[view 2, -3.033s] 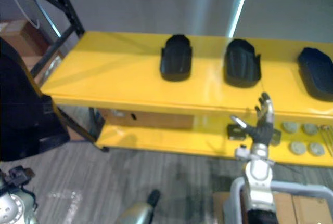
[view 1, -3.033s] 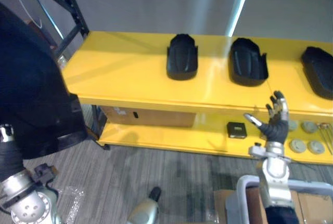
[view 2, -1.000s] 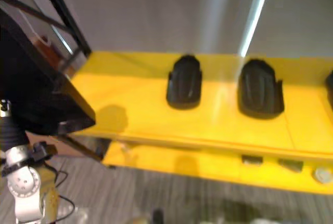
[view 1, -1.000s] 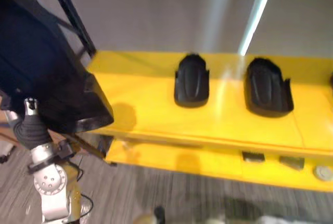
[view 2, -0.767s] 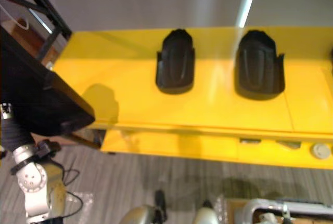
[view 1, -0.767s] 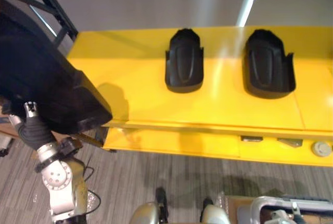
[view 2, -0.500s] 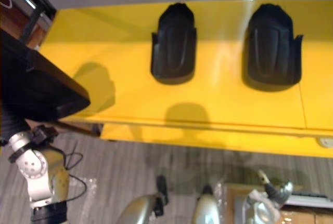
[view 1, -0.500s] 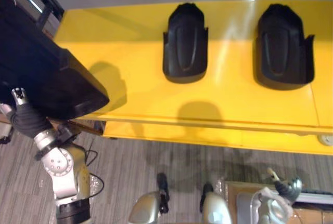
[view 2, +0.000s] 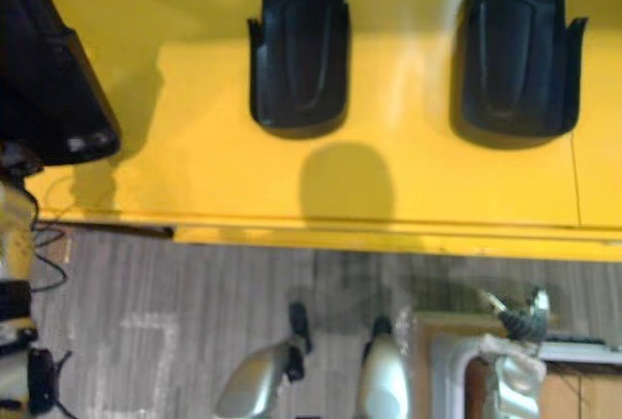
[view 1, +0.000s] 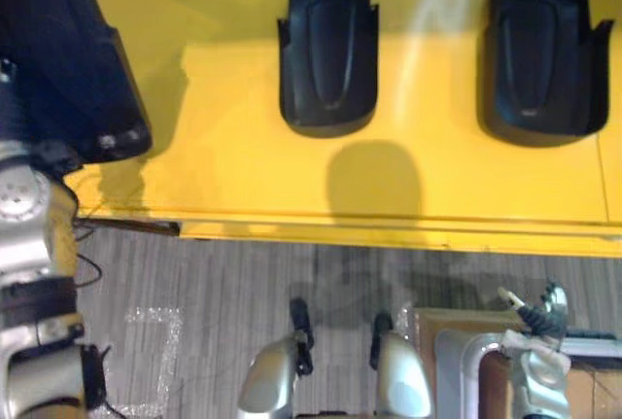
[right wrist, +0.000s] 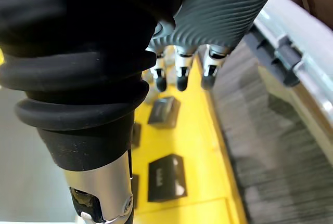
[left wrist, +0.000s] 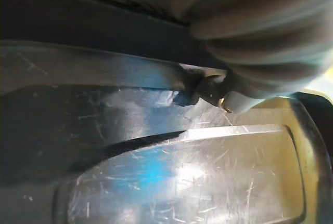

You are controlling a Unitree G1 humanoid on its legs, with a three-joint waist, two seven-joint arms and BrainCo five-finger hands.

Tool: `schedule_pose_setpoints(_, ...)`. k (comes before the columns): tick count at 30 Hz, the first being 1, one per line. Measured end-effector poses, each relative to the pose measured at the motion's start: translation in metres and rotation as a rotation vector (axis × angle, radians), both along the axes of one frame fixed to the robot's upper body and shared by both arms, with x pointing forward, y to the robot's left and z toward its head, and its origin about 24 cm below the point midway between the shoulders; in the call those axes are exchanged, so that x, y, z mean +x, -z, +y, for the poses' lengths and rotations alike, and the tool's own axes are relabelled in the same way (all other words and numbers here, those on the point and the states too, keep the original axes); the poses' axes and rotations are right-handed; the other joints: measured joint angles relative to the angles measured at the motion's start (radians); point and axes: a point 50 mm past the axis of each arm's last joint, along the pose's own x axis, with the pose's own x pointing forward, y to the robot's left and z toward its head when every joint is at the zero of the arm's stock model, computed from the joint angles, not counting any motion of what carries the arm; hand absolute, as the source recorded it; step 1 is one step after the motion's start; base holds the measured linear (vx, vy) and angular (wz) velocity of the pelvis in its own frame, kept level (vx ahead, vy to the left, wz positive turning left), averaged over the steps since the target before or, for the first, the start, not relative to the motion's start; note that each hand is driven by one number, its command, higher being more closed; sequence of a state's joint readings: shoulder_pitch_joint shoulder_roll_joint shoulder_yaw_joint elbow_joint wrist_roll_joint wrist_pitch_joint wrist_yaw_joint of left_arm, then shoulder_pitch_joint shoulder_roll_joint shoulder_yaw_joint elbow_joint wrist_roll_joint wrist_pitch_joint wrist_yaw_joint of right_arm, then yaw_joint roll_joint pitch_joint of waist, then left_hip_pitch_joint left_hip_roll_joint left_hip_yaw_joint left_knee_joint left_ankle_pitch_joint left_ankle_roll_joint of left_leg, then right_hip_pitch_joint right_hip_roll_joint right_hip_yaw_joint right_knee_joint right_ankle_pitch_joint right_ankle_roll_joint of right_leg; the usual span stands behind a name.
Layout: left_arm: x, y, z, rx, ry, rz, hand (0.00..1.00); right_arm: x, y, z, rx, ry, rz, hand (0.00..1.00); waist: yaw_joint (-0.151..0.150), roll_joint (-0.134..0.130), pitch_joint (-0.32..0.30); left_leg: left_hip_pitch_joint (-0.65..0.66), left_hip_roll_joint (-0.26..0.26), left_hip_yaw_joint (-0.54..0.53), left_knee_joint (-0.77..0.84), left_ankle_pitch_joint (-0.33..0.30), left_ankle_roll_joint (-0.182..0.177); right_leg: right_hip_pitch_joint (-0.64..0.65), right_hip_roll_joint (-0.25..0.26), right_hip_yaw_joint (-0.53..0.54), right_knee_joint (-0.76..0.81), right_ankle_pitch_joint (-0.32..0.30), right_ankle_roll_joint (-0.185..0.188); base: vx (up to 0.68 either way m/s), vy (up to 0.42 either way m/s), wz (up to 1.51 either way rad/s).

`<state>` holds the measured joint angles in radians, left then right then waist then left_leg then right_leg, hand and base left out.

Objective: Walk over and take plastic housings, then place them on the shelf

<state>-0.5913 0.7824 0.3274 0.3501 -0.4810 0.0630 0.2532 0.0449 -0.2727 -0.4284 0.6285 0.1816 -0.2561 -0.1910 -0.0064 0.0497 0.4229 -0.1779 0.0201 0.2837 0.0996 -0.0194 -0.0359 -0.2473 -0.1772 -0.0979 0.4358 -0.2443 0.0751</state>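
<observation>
Left robot hand (left wrist: 260, 31) is behind a black plastic housing (view 1: 63, 50) over the yellow shelf's (view 1: 224, 181) left end; it grips the housing. Right robot hand (view 1: 540, 308) hangs low, fingers relaxed, empty. Middle housing (view 1: 328, 45) and right housing (view 1: 542, 45) lie on the shelf.

Legible markings: none noted.
No lettering, number or sign can be read on the middle plastic housing (view 1: 328, 45), the right plastic housing (view 1: 539, 45), the large housing (view 1: 68, 59) at the left end of the yellow shelf (view 1: 233, 166), or the dark blocks (right wrist: 165, 178).
</observation>
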Motion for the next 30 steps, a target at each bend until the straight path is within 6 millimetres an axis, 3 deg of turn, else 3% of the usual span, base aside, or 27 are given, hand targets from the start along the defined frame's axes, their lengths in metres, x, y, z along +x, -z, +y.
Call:
schedule_pose_setpoints(5,0.014,0.017,0.003,-0.078,0.054,0.145,1.0,-0.001,0.006,0.003,0.023,-0.025,0.033,0.0,-0.004,0.0,0.0,-0.001,0.004,0.003,0.002,0.0,0.0,-0.005,0.006,0.013,0.004,-0.001,-0.002,0.0,-0.005,-0.01)
schedule_pose_setpoints(15,0.029,0.03,-0.004,-0.17,0.195,0.249,1.0,0.003,0.01,0.009,0.039,-0.054,0.063,0.0,-0.009,-0.013,0.012,-0.02,0.007,0.027,0.016,-0.001,0.0,-0.029,0.007,0.034,0.003,-0.001,-0.003,-0.02,0.001,-0.05)
schedule_pose_setpoints(21,0.037,0.02,-0.008,-0.156,0.185,0.244,1.0,0.003,0.011,0.01,0.05,-0.058,0.078,0.0,-0.012,-0.029,0.021,-0.035,0.007,0.031,0.024,-0.001,0.0,-0.041,0.007,0.042,-0.001,0.005,-0.002,-0.01,0.003,-0.01)
schedule_pose_setpoints(30,0.048,-0.005,-0.018,-0.054,0.136,0.248,1.0,0.005,0.01,0.01,0.051,-0.076,0.073,0.0,-0.017,-0.032,0.023,-0.055,0.01,0.032,0.034,-0.001,0.0,-0.054,0.011,0.045,-0.013,0.028,-0.002,0.0,0.0,0.0)
